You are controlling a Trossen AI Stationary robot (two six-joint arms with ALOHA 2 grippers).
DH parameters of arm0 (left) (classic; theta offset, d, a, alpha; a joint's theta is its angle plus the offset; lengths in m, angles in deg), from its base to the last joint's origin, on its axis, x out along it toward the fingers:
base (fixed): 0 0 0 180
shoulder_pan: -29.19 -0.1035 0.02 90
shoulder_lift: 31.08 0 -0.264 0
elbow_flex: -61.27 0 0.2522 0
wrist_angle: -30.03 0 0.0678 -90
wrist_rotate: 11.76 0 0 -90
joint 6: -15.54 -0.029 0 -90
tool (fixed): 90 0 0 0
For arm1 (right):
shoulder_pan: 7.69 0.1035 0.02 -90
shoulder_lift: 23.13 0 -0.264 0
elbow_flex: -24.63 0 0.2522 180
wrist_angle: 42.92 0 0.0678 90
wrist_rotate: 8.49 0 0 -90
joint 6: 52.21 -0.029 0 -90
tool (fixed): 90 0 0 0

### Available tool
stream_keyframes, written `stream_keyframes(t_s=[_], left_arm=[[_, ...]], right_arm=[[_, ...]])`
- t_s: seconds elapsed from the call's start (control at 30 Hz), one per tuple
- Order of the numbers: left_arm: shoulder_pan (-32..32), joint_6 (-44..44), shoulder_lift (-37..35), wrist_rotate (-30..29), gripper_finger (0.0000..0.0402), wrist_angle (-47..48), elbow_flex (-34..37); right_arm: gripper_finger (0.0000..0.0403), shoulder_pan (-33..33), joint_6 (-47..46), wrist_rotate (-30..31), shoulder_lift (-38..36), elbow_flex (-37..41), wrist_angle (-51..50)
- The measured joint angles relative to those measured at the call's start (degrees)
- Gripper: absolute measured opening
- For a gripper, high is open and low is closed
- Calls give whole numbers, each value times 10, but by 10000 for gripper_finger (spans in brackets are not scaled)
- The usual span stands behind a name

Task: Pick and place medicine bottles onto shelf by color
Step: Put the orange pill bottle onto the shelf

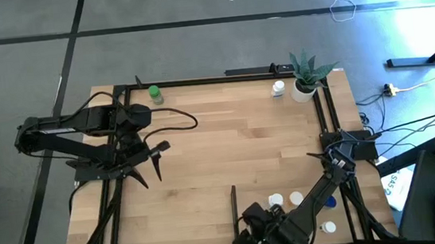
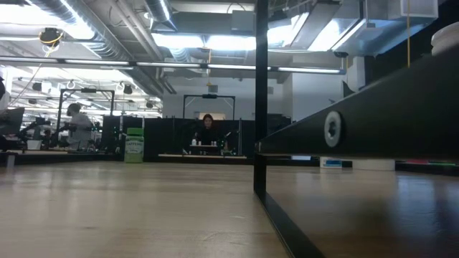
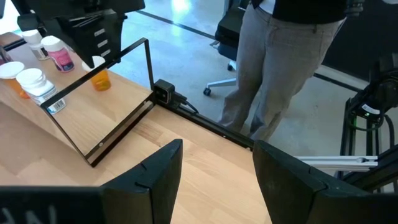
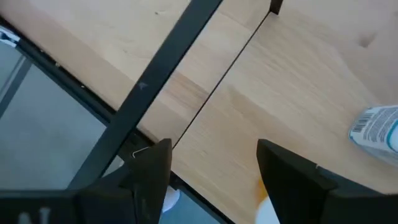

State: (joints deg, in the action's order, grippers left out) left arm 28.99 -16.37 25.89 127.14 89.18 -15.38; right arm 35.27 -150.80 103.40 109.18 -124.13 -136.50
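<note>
Looking down, I see my right hand [image 1: 253, 224] released and empty beside the bottles [image 1: 285, 200] clustered near the divider [image 1: 234, 201]; my left hand [image 1: 143, 163] waits spread, empty. They look light, stiff, slippery: I'd pinch one round its body below the cap.

the left arm is stretched in from the table's left side, its left gripper [image 1: 148, 162] held over the wood with fingers [image 3: 155, 177] parted and empty. the right gripper [image 1: 248, 229] is held low at the near edge, fingers parted.
</note>
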Motion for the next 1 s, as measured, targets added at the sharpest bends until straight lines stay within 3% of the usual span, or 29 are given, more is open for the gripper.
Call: stream_keyframes(t_s=[0.4,0.63,1.0], left_arm=[[0,-2,0,0,190,0,0],[0,-2,0,0,190,0,0],[0,-1,0,0,190,0,0]], right_arm=[[238,0,-62,-22,1,39,46],[238,0,-65,-92,1,81,106],[238,0,-82,-103,2,87,81]])
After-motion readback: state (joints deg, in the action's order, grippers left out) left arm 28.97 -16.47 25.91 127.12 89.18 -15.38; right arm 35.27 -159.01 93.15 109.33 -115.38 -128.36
